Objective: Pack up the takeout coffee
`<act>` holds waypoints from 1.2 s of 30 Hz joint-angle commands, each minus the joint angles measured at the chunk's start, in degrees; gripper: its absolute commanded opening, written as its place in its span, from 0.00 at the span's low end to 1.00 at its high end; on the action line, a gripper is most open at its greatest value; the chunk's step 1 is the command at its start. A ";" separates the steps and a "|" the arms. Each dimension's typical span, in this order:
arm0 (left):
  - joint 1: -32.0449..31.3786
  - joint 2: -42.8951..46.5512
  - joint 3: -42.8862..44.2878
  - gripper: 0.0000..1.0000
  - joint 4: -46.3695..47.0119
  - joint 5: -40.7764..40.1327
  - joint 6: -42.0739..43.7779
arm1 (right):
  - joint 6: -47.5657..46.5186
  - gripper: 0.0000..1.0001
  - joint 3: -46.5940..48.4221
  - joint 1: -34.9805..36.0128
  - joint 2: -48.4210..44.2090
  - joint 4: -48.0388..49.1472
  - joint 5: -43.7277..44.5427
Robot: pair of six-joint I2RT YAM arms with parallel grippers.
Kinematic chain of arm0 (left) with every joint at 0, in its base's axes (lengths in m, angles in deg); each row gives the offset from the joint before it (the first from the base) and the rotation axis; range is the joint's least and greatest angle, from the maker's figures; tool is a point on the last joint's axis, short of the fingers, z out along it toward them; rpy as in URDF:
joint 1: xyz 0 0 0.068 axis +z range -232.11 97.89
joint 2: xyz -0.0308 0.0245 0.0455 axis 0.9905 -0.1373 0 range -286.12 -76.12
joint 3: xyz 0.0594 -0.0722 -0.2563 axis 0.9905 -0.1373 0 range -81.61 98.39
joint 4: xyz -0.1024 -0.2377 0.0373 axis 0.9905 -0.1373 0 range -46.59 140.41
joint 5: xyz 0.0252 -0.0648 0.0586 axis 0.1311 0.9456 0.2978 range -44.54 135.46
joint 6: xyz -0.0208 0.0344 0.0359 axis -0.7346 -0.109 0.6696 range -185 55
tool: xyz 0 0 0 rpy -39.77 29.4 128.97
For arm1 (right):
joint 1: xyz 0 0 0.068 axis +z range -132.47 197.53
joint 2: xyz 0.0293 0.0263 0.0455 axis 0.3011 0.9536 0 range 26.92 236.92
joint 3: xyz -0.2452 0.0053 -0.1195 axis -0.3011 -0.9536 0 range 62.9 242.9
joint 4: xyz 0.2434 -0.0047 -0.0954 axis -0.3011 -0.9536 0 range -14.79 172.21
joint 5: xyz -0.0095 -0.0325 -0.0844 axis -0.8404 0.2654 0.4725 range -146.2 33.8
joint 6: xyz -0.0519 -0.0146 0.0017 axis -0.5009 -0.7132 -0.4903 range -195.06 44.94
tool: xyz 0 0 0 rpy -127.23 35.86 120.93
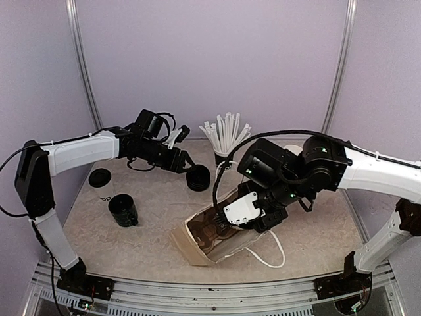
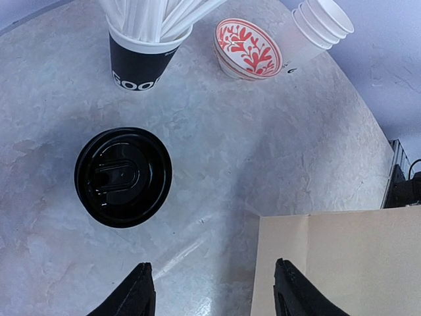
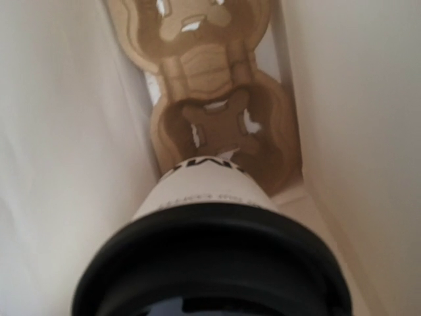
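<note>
1. Standing upright, the paper bag (image 1: 197,249) has the right gripper (image 1: 220,227) inside its open mouth, with pale bag walls close on both sides of the hand.
2. Straight ahead of that hand, filling its wrist view, is the takeout coffee (image 3: 209,194). It is a white cup with its black lid (image 3: 210,263) nearest the hand and its lettered base pointing away, deeper into the bag.
3. The right hand grips the cup. The lid's rim hides the fingers in the wrist view, and from above the bag covers them.
4. Beyond the cup's base, farther from the hand, a brown cardboard cup carrier (image 3: 210,112) lies at the bag's far end. Whether the base touches it is unclear.
5. The left gripper (image 2: 214,293) hangs over the table (image 2: 276,164), its fingers (image 2: 138,293) spread well apart with nothing between them.
6. Just ahead of the left hand, a little off its centre line, sits a glossy black round lid (image 2: 123,176).
7. Farther ahead are a black cup of white straws (image 2: 141,62), a red-patterned bowl (image 2: 248,47) and a stack of white cups (image 2: 322,23).
8. A flat tan paper surface (image 2: 342,263) lies below and beside one left finger.
9. Back toward the left arm's elbow, a dark mug (image 1: 123,210) and a white cup with a black lid (image 1: 100,178) rest on the table.
</note>
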 commanded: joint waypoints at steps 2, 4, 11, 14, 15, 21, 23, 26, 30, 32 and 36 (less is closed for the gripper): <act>0.17 -1.70 -0.40 0.61 2.43 2.51 -0.53 | -2.45 0.46 -2.64 0.61 -0.81 7.21 -2.12; 0.27 -2.25 -0.05 0.61 2.34 2.95 -0.54 | -3.06 0.46 -3.74 0.61 -1.06 9.22 -1.29; 0.01 -3.29 0.70 0.61 3.23 5.84 -0.38 | -5.31 0.45 -9.00 0.17 -3.45 14.51 0.51; -0.76 -4.71 1.57 0.61 2.73 6.76 -0.46 | -6.84 0.45 -11.16 0.17 -5.01 14.62 -1.65; -1.10 -5.19 1.41 0.61 2.68 6.82 -0.49 | -6.34 0.45 -11.63 0.17 -5.51 14.59 -1.85; -3.05 -5.94 0.30 0.61 2.07 5.62 0.03 | -5.32 0.45 -17.01 0.28 -8.97 16.86 -0.85; -3.41 -6.59 0.59 0.60 1.52 5.53 0.33 | -6.49 0.45 -19.55 0.26 -10.12 20.79 1.76; -3.91 -7.40 0.93 0.61 1.24 5.40 0.88 | -8.31 0.45 -22.17 0.26 -11.44 24.82 3.69; -4.01 -9.21 2.35 0.61 0.49 5.11 1.00 | -9.86 0.45 -24.07 -0.18 -12.14 27.61 3.53; -4.09 -9.81 2.97 0.61 -0.29 4.95 1.15 | -10.23 0.44 -24.55 -0.49 -12.16 28.57 3.20; -4.10 -10.38 3.73 0.61 -2.25 3.96 2.38 | -10.63 0.44 -24.49 -1.35 -11.55 29.44 2.33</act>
